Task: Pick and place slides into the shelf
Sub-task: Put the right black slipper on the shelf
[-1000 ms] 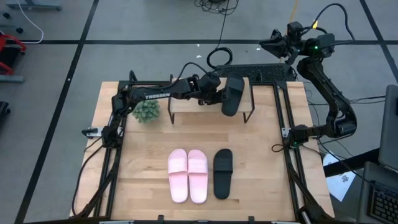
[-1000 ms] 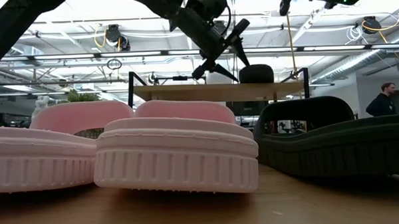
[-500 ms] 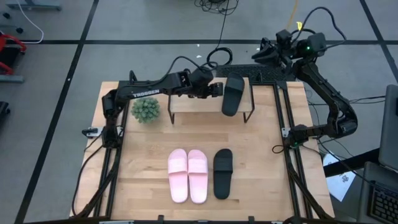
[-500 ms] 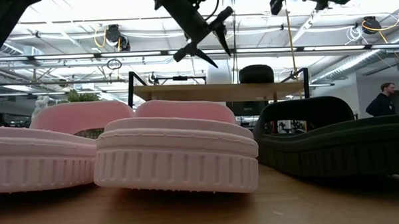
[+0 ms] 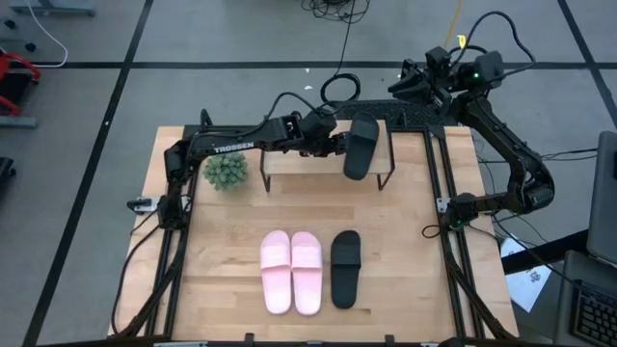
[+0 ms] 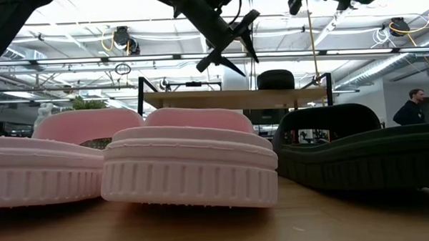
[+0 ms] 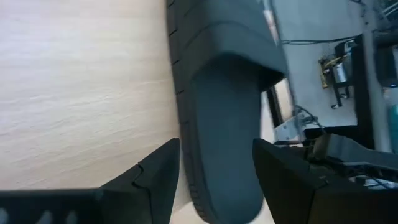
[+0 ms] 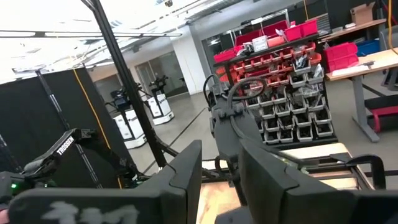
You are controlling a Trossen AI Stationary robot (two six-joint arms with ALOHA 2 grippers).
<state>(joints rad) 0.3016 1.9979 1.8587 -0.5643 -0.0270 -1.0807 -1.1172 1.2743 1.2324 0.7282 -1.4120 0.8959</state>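
Observation:
One black slide (image 5: 359, 146) lies flat on the shelf (image 5: 299, 164), at its right end; the low view shows it as a dark hump (image 6: 275, 79) on the plank (image 6: 221, 99). My left gripper (image 5: 337, 142) hovers open above the shelf, just left of that slide, which fills the left wrist view (image 7: 224, 124) beyond the fingers. The pink pair (image 5: 291, 272) and the second black slide (image 5: 345, 268) rest sole-down side by side on the table's near half. My right gripper (image 5: 410, 79) is held high beyond the table's far right corner, open.
A small potted plant (image 5: 225, 171) stands on the table left of the shelf. Bare tabletop (image 5: 318, 207) lies between the shelf and the three slides. A person (image 6: 413, 105) stands far off in the room behind.
My left gripper, open throughout, rose from beside the black slide on the shelf and drew toward the table's left, then came a little way back toward the slide. The slide stayed flat on the shelf. My right arm swung slightly toward the table's left.

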